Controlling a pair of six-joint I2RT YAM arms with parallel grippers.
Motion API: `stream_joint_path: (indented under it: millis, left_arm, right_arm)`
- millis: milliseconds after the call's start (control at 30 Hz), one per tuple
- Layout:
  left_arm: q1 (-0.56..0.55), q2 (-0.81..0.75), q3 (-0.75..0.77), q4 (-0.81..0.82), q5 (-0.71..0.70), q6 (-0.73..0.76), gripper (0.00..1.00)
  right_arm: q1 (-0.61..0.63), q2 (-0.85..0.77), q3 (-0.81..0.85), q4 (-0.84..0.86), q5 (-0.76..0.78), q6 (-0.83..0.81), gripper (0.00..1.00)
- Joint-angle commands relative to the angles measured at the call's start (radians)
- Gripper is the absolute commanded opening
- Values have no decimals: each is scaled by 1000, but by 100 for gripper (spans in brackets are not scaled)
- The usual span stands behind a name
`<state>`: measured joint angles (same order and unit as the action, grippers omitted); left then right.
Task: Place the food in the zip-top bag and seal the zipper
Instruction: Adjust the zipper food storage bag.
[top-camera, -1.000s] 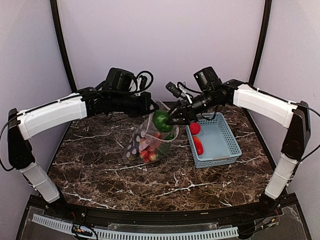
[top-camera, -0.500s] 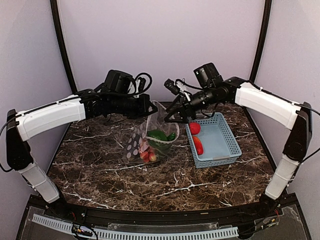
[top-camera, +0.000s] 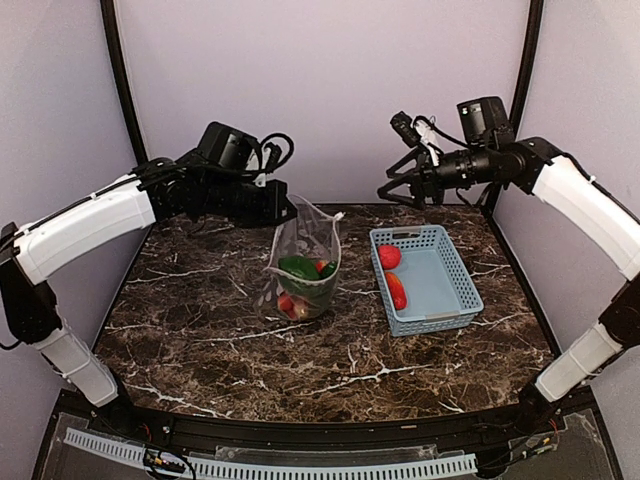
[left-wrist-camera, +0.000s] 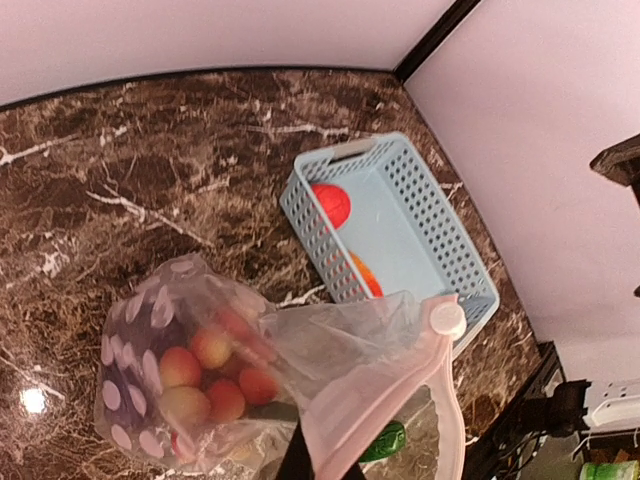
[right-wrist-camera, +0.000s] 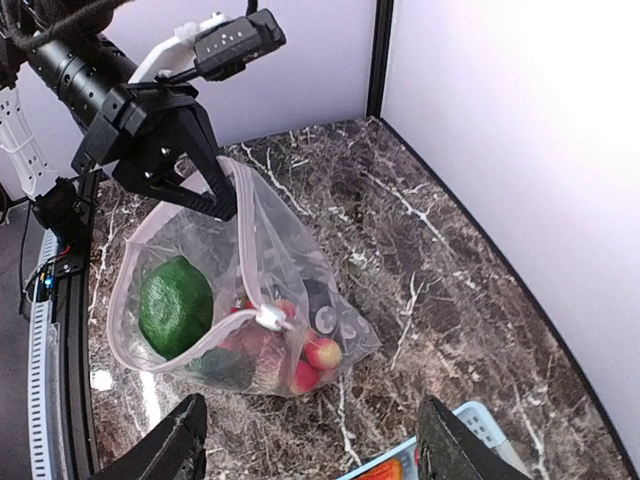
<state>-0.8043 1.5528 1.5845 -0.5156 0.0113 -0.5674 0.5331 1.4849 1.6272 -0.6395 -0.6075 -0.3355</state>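
Pinching floppy clear zip-top bag rim w/ left fingers; right fingers spread, empty.

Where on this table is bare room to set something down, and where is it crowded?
Bare: the wide near strip of table between the near edge and the zip-top bag, and the marble left of it. Crowded: the narrow gap between bag and basket, and the bag's mouth, held by the left tool.

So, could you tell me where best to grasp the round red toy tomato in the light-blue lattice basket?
Probably grip the round red toy tomato across its middle, from straight above: it lies low beside the wall of the light-blue lattice basket, which blocks sideways approaches.
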Motion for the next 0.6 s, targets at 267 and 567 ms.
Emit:
stream_joint_path:
  millis: [267,567]
  left_arm:
    - [-45,140,150,-201,-62,76,1]
    - [-45,153,152,-163,-51,88,1]
  right_arm:
    - [95,71,-129,-48,-136,19,64]
    - [301,42,-117,-165,67,-442,61]
